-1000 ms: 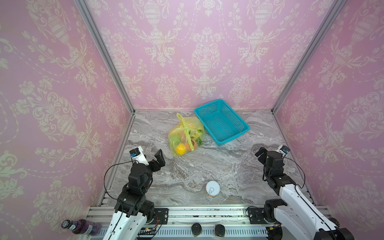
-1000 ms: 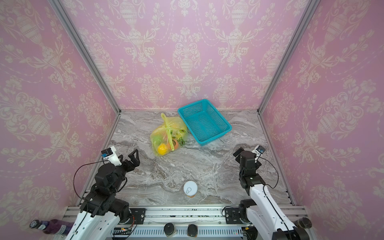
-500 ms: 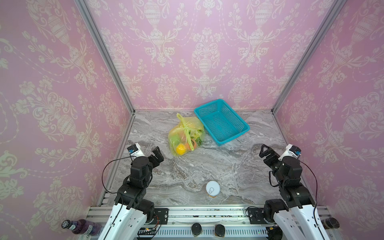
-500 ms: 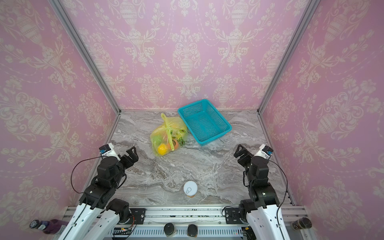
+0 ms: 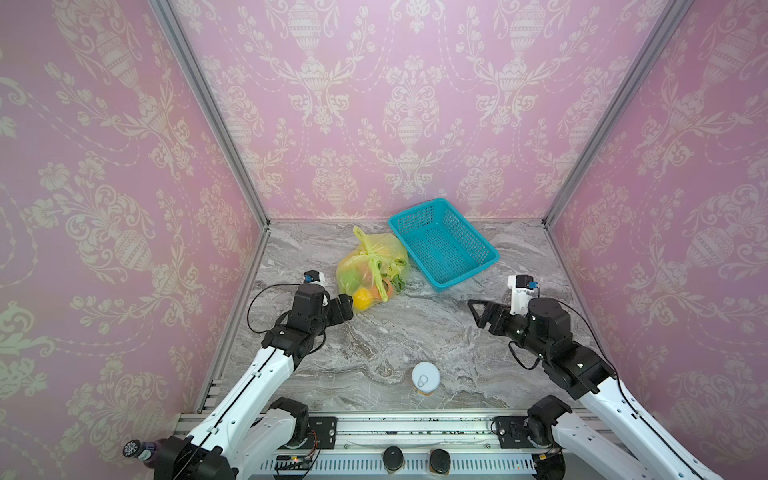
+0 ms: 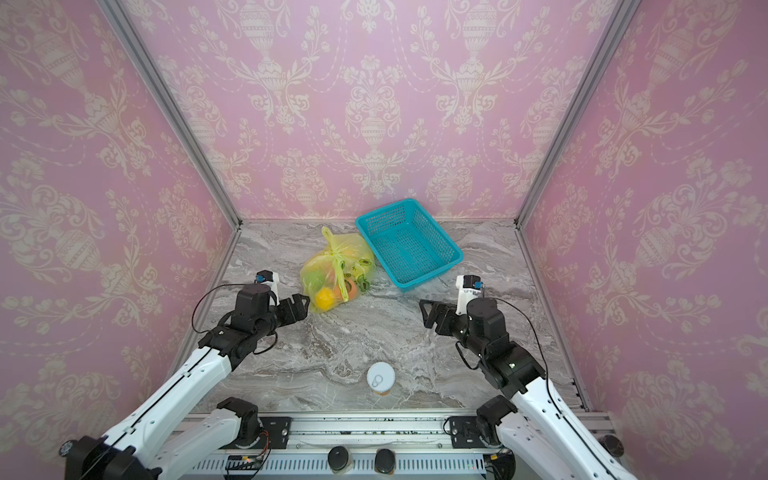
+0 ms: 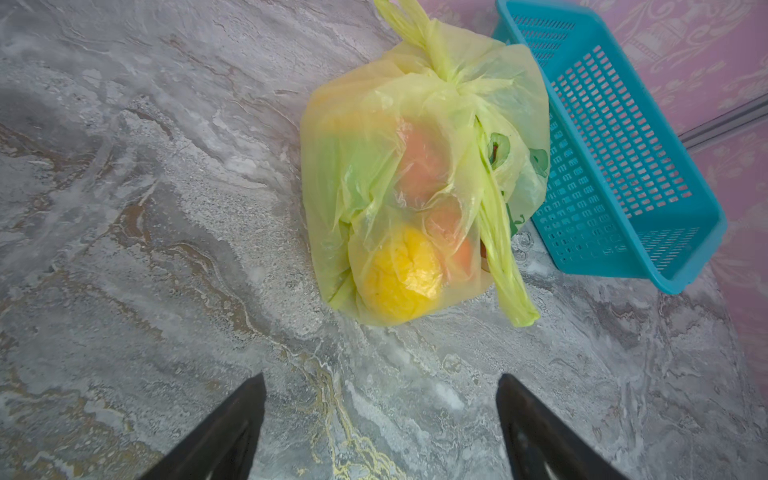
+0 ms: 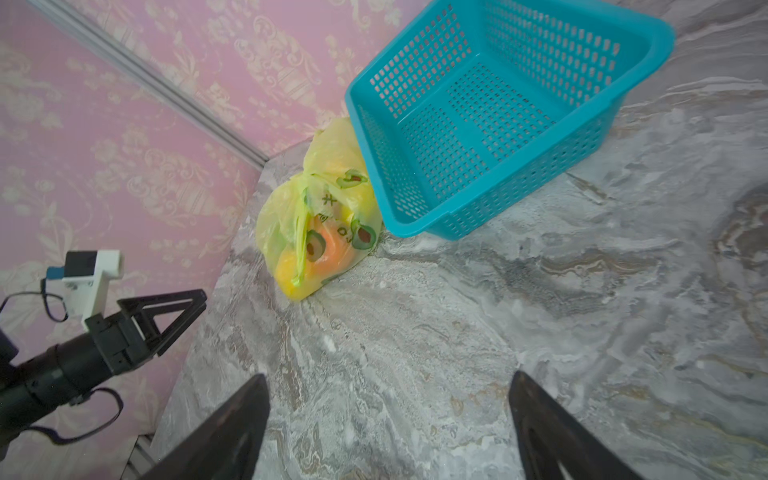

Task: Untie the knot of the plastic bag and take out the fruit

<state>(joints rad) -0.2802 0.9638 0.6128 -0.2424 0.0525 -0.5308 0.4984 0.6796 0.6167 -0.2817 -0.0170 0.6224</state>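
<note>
The plastic bag [image 5: 372,266] lies on its side a little left of centre in both top views. It is thin translucent yellow-green film printed with green avocado pictures, and it bulges with the fruit [image 7: 401,274]: a yellow piece at the near end, orange and pinkish ones behind it, and something green along one side, all blurred by the film. The knot [image 7: 455,85] is tied and cinches the far end; one tail stands up towards the back wall and a long one drapes over the bag's flank. The left hand [image 7: 380,378] hovers near the yellow end, fingers apart, touching nothing. The right hand [image 8: 388,377], right of centre and well apart from the bag, is likewise spread and holds nothing. The surface [image 5: 415,332] is grey and marbled with brownish veins. A teal mesh basket [image 5: 442,245] sits just beside the bag on its right, and a white-lidded can [image 5: 426,377] stands at lower centre. Pink damask wallpaper [image 5: 374,104] covers three walls, joined by aluminium corner posts [image 5: 208,112].
</note>
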